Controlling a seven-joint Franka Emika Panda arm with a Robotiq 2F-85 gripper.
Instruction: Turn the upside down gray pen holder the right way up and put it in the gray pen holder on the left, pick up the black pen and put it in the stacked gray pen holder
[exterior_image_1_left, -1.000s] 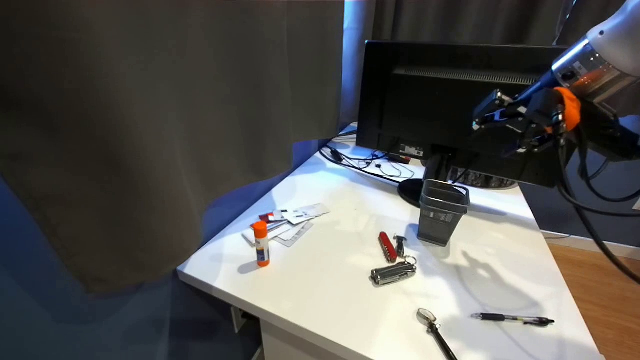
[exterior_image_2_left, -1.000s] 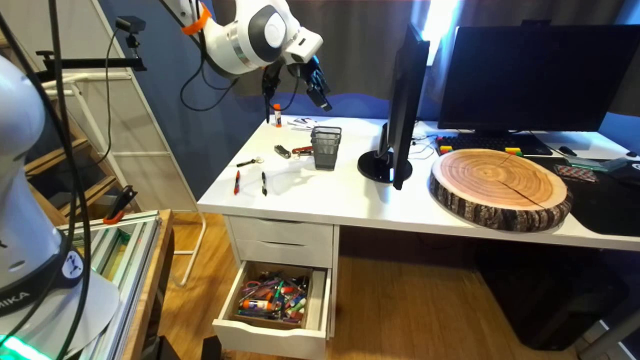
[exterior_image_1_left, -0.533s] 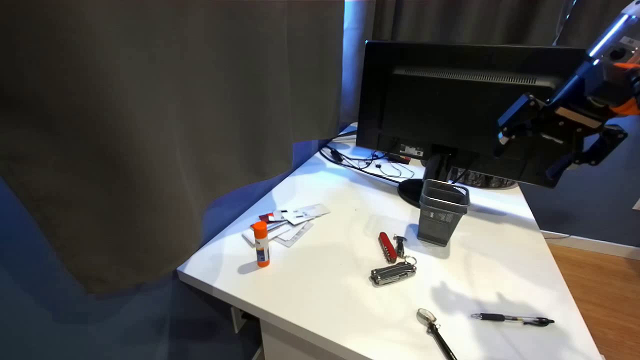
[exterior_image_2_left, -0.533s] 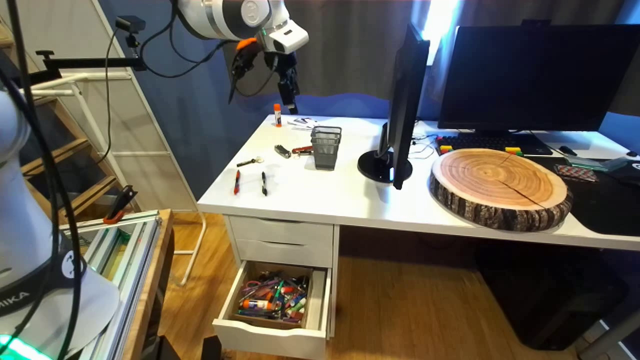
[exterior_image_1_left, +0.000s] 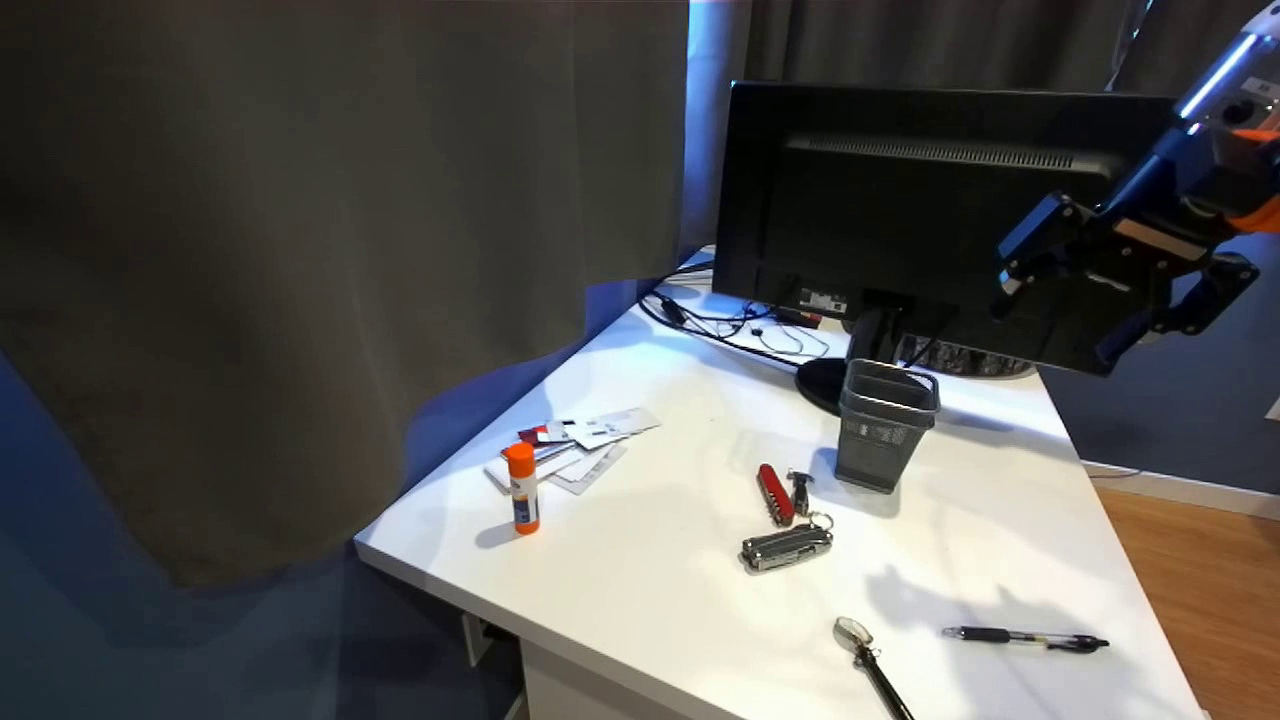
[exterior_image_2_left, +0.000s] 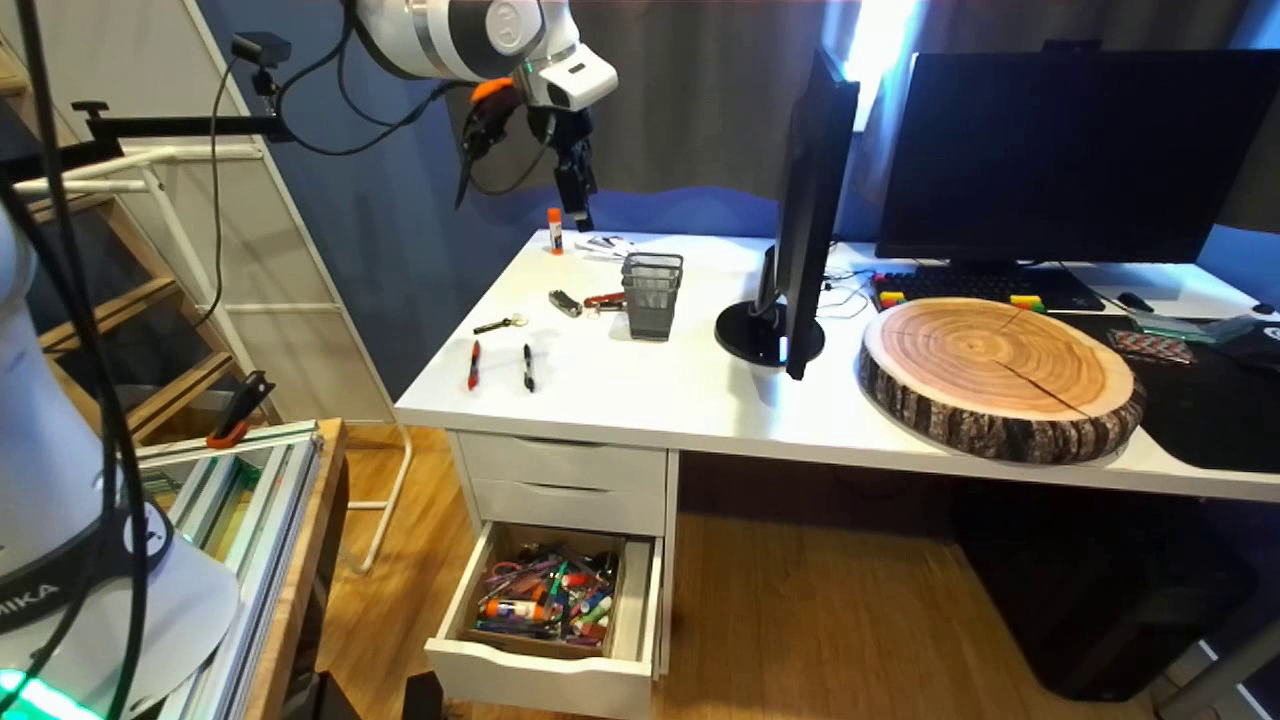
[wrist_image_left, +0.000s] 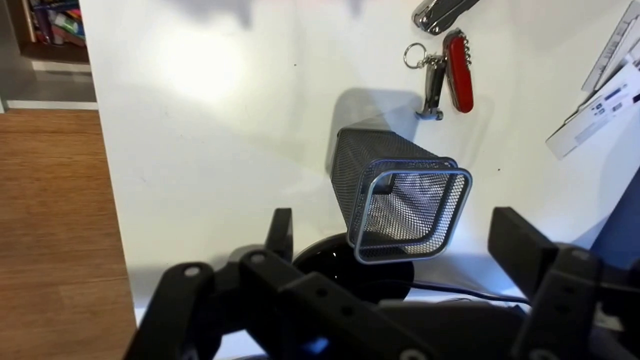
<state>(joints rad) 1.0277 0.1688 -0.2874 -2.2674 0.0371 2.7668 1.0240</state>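
Observation:
Two gray mesh pen holders are stacked one inside the other and stand upright on the white desk. The stack (exterior_image_1_left: 882, 440) shows in both exterior views (exterior_image_2_left: 652, 300), and its two rims show in the wrist view (wrist_image_left: 350, 160). The stack's inside looks empty. The black pen (exterior_image_1_left: 1025, 638) lies flat on the desk, also in an exterior view (exterior_image_2_left: 528, 367); it is out of the wrist view. My gripper (wrist_image_left: 392, 220) is open and empty, high above the desk. It shows in both exterior views (exterior_image_1_left: 1055, 330) (exterior_image_2_left: 520, 215), well above the pen and the stack, touching neither.
A monitor (exterior_image_1_left: 930, 220) stands close behind the stack. A red knife (exterior_image_1_left: 775, 494), a gray multitool (exterior_image_1_left: 788, 547), a black-handled item (exterior_image_1_left: 873, 665), a glue stick (exterior_image_1_left: 523, 488) and cards (exterior_image_1_left: 585, 440) lie around. A red pen (exterior_image_2_left: 474, 365) lies beside the black pen. A drawer (exterior_image_2_left: 550, 675) stands open below.
The arm has swung away from the stack toward the robot's base side, the gripper turning to point more downward. In the last half second it is almost still. The objects have not moved.

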